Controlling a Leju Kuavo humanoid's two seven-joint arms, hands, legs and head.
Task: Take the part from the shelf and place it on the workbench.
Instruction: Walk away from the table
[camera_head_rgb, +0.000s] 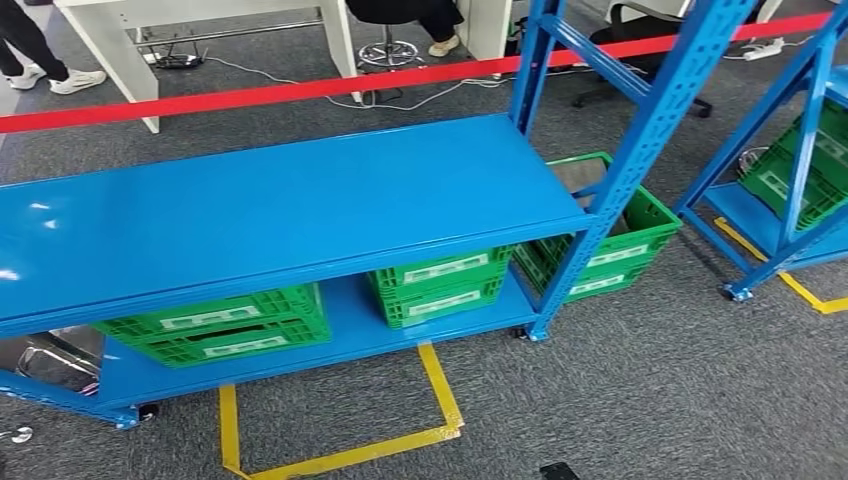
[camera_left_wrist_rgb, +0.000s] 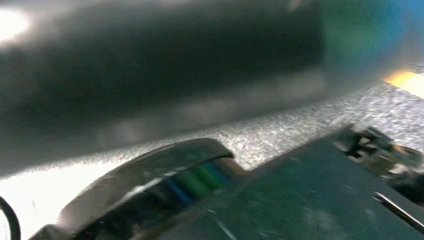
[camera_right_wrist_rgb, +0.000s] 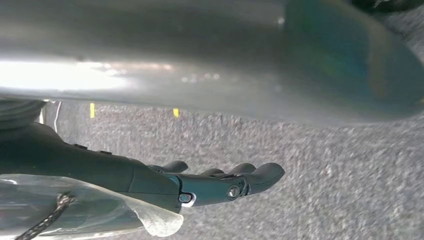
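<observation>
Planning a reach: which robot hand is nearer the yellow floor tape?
Probably right: that robot hand hangs above carpet, tape beyond. The left one cannot be placed; its view is blurred.

Shelf (camera_head_rgb: 250, 205): blue painted metal, smooth, glossy with glare.
Crates (camera_head_rgb: 225, 325): green plastic, latticed sides, white labels.
Floor (camera_head_rgb: 650, 400): grey carpet, rough, matt.
Floor tape (camera_head_rgb: 440, 385): yellow, smooth.
Right hand (camera_right_wrist_rgb: 200, 185): dark plastic, semi-matt.
</observation>
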